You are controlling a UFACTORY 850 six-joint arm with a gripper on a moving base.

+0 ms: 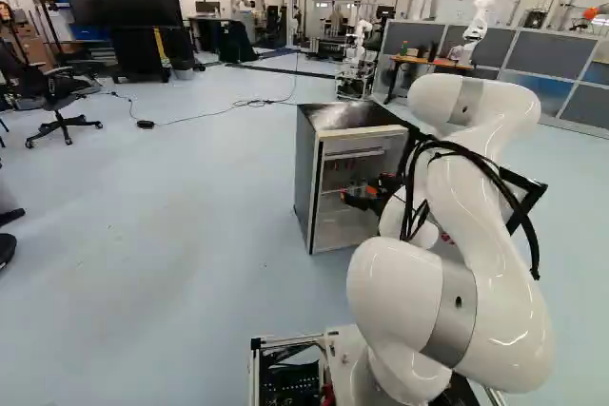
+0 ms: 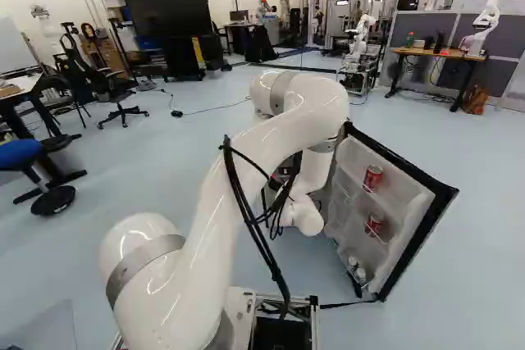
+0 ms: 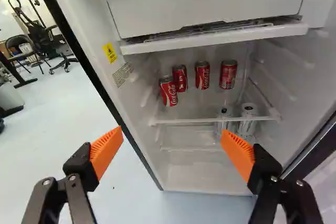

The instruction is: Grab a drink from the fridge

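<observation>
- Inside the open fridge (image 1: 305,178), on a shelf (image 3: 194,120): four red cans (image 3: 202,75), with two pale containers (image 3: 248,110) by the shelf's front edge.
- Facing them with gripper (image 1: 357,193) released, orange-padded fingers (image 3: 107,149) spread wide.
- Right of the arm (image 2: 275,143), on the open door (image 2: 349,158): another two red cans (image 2: 373,178), one above the other.

Four red cans (image 3: 202,75) stand on one shelf (image 3: 220,119) inside the open, white-lined fridge (image 1: 305,168).
</observation>
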